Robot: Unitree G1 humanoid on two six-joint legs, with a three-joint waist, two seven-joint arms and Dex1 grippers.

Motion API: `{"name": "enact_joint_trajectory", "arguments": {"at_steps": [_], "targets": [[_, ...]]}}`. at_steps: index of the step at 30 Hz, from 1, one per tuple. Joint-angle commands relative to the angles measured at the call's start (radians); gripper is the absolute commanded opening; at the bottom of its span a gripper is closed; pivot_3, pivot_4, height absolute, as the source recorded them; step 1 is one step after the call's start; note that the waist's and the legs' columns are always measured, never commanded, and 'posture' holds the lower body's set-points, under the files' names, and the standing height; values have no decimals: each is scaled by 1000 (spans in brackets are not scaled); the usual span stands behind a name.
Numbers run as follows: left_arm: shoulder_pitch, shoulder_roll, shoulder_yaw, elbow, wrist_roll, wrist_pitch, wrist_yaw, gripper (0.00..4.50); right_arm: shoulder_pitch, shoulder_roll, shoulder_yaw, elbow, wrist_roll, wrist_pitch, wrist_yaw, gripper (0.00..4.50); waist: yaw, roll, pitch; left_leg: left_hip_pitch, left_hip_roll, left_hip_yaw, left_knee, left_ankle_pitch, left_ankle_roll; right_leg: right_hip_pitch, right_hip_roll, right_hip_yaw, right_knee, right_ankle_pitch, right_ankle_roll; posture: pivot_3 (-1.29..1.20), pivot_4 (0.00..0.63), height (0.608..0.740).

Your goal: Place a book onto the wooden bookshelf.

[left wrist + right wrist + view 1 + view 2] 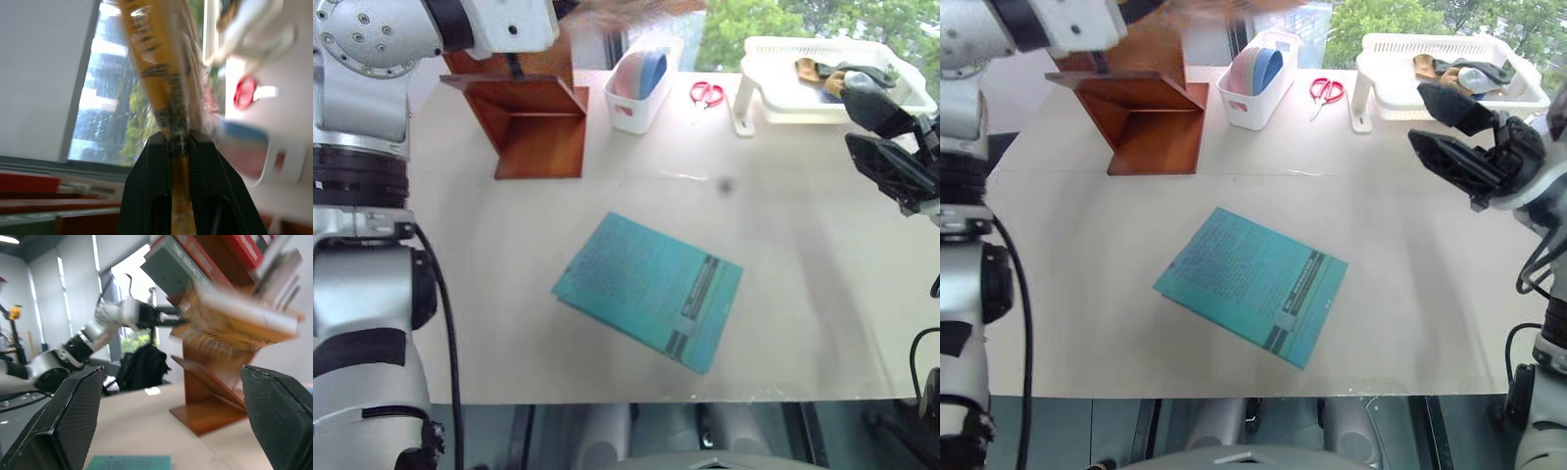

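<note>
You are in the carry-and-insert step: your left gripper (178,142) has its two black fingers (151,186) clamped on the spine edge of the book (156,63), whose yellow-orange cover runs up and away between them. From the right wrist view you can see that same arm held out level with the book at the wooden bookshelf (215,396), up among its slanted boards and above the table (783,294). Your right gripper (1464,137) hangs off to the right with its fingers wide apart, holding nothing.

The next move calls for lining the book's edge up with a free slot, sliding it in until a board carries its weight, and only then letting the fingers part. Watch the tilt: on slanted boards a glossy paperback could slip out if you release early.

Much is hard to read here. The book is smeared in both wrist views, so its lettering cannot be read, and it looks as if it is just short of the shelf or already touching it, but you cannot tell which. In the head views the upper shelf is cut off at the top edge, leaving its base (533,122). The teal-blue book (651,289) lies flat mid-table, well apart from all this.
</note>
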Motion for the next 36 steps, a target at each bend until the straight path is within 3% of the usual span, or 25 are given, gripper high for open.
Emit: {"name": "enact_joint_trajectory", "arguments": {"at_steps": [1, 11, 24, 25, 26, 32, 36], "targets": [[-58, 56, -26, 81, 127, -81, 109, 128, -17, -7, -36, -6, 43, 18, 9, 4500, 5, 0, 0, 0, 0, 0, 0, 0, 0, 0, 0, -1, 0, 0, 0, 0, 150, 740], [-104, 57, -35, 123, 159, -120, 153, 128, -21, -10, -27, 10, 20, 10, 41, 4500, 15, 0, 1, -12, -1, -3, 4, 0, 0, -9, -1, -3, 5, 0, 0, 0, 150, 740], [-41, 75, -42, 158, 137, 92, -22, 128, -21, -7, -36, 11, 2, 0, 52, 4500, 5, 0, 1, -13, 0, 0, 7, 1, 0, -15, 0, -1, 13, 0, 0, 0, 150, 740], [-38, 76, -41, 157, 137, 109, -27, 1039, -19, -6, -37, 10, 3, 0, 51, 4500, 4, 0, 1, -13, 0, 0, 7, 1, 0, -15, 0, -1, 13, 0, 0, 0, 150, 740], [-36, 78, -41, 156, 138, 116, -29, 1353, -18, -6, -38, 8, 3, 0, 51, 4500, 3, 0, 1, -13, 0, 0, 7, 1, 0, -15, 0, -1, 13, 0, 0, 0, 150, 740], [-46, 108, -73, 206, 221, 85, 81, 4319, -2, -2, -40, -2, 5, -1, 43, 4500, 3, 0, 1, -13, 0, 0, 7, 1, 0, -15, 0, -1, 13, 0, 0, 0, 150, 740], [-42, 118, -70, 224, 235, 58, 118, 4455, 6, 2, -39, -10, 4, -5, 35, 4500, 8, 0, 1, -13, 0, 0, 8, 1, 0, -15, 0, -1, 14, 0, 0, 0, 150, 740]]}}
